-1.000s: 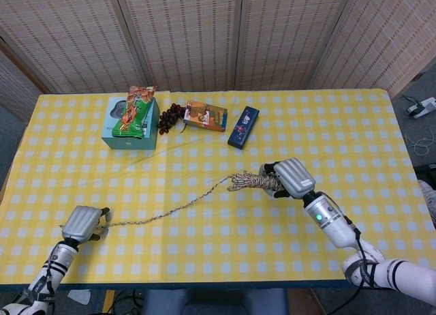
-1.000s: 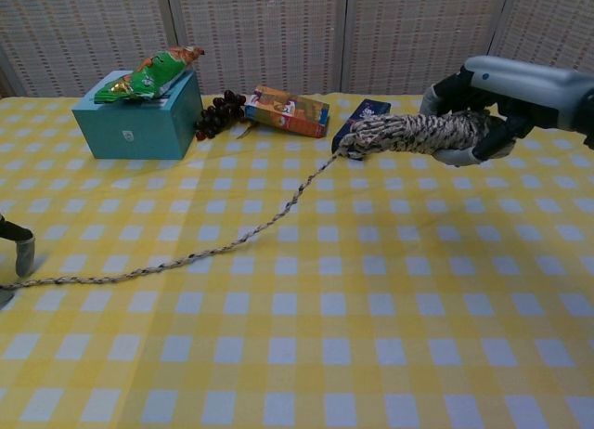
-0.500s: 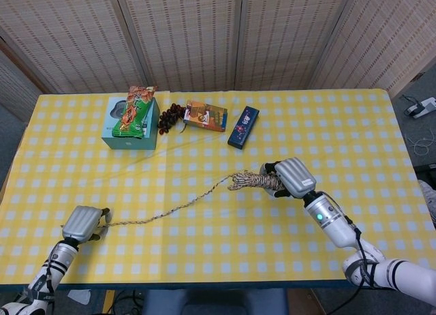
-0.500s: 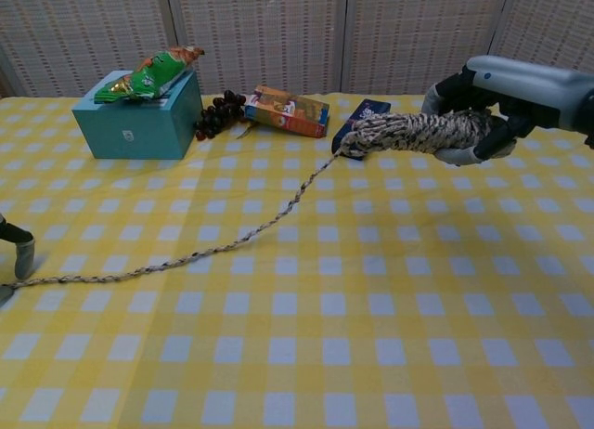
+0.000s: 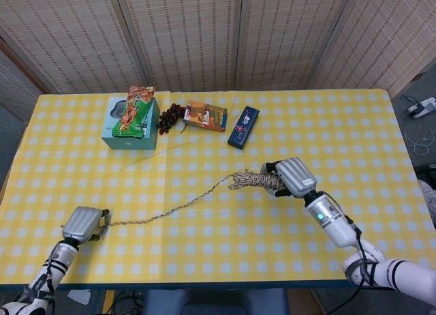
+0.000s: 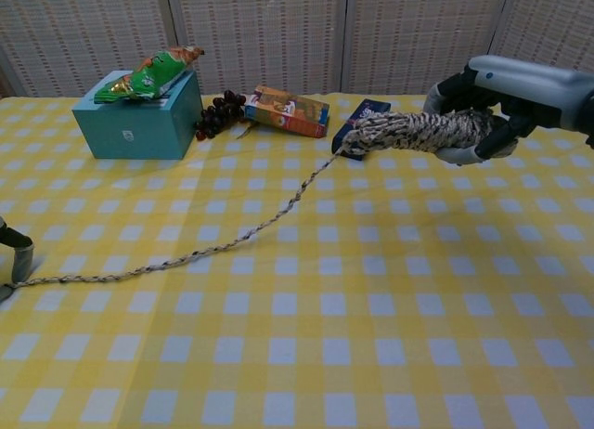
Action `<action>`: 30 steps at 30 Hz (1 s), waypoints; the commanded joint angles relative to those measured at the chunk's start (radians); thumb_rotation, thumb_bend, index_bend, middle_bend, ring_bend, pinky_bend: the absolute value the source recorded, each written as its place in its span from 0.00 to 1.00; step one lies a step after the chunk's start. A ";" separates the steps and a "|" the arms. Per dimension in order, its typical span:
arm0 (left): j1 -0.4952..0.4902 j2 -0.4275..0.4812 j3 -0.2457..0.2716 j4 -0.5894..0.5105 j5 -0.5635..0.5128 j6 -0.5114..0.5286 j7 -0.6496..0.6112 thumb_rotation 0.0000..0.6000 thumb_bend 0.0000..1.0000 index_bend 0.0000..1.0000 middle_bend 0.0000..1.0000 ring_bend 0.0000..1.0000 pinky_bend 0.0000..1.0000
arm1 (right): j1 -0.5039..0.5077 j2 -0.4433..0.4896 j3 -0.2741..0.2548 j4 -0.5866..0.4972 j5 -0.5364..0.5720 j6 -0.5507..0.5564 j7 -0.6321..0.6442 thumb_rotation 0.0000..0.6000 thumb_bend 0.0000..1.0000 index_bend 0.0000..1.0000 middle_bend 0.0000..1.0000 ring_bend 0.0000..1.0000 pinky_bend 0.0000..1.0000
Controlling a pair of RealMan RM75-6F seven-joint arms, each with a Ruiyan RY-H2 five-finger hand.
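the right hand hovers above the table, palm down, fingers wrapped around a bundle of rope that lies sideways, its loose end toward the left hand. from the bundle a single strand slants down to the left hand, which pinches its end at the table's near edge.

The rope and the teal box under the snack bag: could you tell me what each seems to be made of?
Rope: looks like braided fibre, matt, with mottled tan and dark strands; whether cotton or synthetic cannot be told. The right hand holds its bundled end, and the left hand holds the other end.
Teal box: probably printed cardboard, with flat faces, sharp edges and a smooth, slightly satin surface.
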 commanded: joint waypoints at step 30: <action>0.030 0.086 -0.024 -0.059 0.091 0.155 -0.100 1.00 0.42 0.72 1.00 1.00 1.00 | -0.009 0.005 0.019 -0.019 0.008 0.024 0.030 1.00 0.56 0.79 0.69 0.59 0.66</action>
